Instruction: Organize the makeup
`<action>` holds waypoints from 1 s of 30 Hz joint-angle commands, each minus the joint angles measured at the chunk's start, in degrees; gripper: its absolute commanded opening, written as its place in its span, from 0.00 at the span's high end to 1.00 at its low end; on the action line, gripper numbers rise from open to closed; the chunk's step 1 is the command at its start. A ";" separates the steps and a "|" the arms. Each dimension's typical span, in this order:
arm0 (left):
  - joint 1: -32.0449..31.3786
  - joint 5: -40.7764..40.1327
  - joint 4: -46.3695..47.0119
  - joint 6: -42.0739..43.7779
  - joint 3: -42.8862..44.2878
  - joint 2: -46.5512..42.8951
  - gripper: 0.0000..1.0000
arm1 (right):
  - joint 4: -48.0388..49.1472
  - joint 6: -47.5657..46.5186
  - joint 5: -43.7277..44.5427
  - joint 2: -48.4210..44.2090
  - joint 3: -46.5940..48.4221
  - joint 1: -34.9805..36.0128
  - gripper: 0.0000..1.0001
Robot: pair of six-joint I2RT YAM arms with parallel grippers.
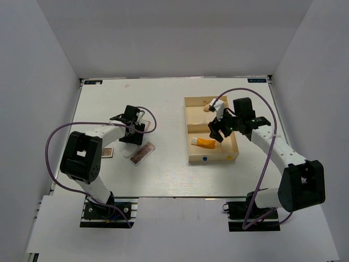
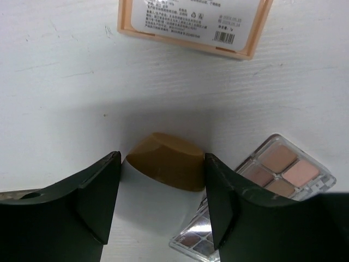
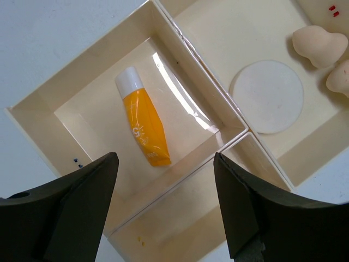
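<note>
Left wrist view: left jaws closed on tan sponge (image 2: 166, 166) on table (image 2: 65, 82); palette (image 2: 283, 169) just beside. Advise centred, gentle grip, clear of palette. Right jaws open, empty, above tube (image 3: 144, 128) in tray (image 3: 32, 117).

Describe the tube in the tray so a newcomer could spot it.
Find the cream tray on the right half of the table, under the right gripper. The tube lies alone in one compartment: bright orange with a white cap, unlike the pale round puff and peach sponges next door.
</note>
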 commanded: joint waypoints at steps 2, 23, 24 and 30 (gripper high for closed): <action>0.27 2.71 -2.60 -0.89 0.68 -3.82 0.62 | 0.20 0.95 -2.05 -2.17 1.18 -1.01 0.24; -11.76 52.18 24.37 -21.36 18.79 1.44 0.75 | 3.89 5.78 1.02 -4.89 -0.57 -5.76 0.36; -12.73 52.46 26.21 -22.59 18.87 2.75 0.75 | 4.33 6.04 1.90 -5.07 -0.75 -6.28 0.36; -18.27 50.88 33.43 -27.70 19.93 7.68 0.69 | 5.65 7.62 2.26 -7.27 -1.45 -7.87 0.36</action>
